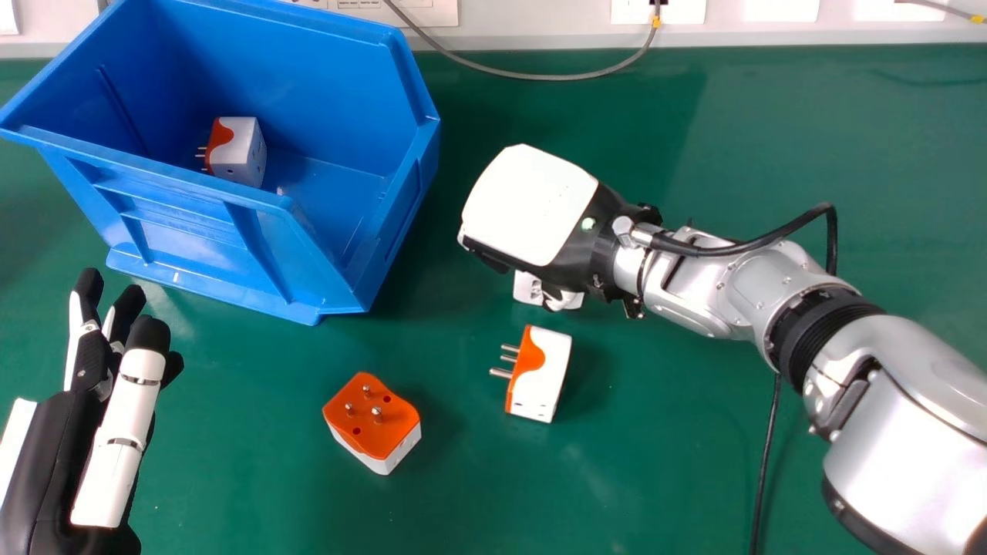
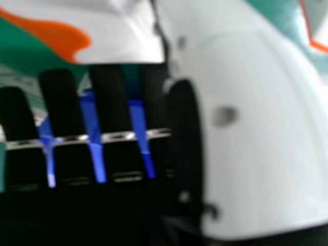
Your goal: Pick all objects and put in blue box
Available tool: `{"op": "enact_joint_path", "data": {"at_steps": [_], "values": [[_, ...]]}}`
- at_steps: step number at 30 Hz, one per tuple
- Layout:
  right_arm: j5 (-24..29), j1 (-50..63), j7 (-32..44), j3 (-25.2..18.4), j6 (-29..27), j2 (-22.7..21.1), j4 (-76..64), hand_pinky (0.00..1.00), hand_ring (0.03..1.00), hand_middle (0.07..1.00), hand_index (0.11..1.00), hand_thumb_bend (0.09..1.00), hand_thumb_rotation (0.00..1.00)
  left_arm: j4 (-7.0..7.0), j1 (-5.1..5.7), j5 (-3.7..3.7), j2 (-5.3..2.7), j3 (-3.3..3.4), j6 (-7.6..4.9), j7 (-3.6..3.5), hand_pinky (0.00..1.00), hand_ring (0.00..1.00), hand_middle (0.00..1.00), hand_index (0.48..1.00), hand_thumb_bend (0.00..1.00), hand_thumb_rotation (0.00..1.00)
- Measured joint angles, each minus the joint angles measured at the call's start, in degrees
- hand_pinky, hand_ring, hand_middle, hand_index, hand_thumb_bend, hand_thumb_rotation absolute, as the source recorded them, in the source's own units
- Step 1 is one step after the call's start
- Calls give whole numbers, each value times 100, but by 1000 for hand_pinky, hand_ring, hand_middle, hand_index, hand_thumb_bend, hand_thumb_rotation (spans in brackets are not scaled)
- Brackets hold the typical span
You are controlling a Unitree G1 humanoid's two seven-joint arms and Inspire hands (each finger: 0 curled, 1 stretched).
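The green counter (image 1: 655, 478) holds the blue box (image 1: 193, 223), with one adapter (image 1: 245, 150) inside. The right hand (image 1: 532, 204) is over a partly hidden adapter (image 1: 528, 288), its fingers mostly closed; whether they touch it, I cannot tell. An off-centre grip could tip or squeeze it away, perhaps into the nearby upright adapter (image 1: 547, 374). Another adapter (image 1: 374, 420) lies prongs up. Carried too low, a load could catch the box's side. The left hand (image 1: 116, 432) rests open at the view's left.
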Motion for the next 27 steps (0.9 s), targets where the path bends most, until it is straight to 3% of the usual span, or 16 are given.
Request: {"op": "enact_joint_path", "data": {"at_steps": [16,21,27], "values": [[668,253,247,-668,219,17,-87,348,427,504,453,502,0,2,1,-6,1,16,1,-39,932,1000,1000,1000,488,819],[930,348,553,-889,219,21,-146,348,428,501,461,501,0,2,32,-6,3,21,1,-51,933,1000,1000,1000,483,821],[1498,353,1166,-1412,406,35,-292,348,437,512,469,500,0,65,-4,-6,7,39,-13,-72,936,1000,1000,1000,484,825]]}}
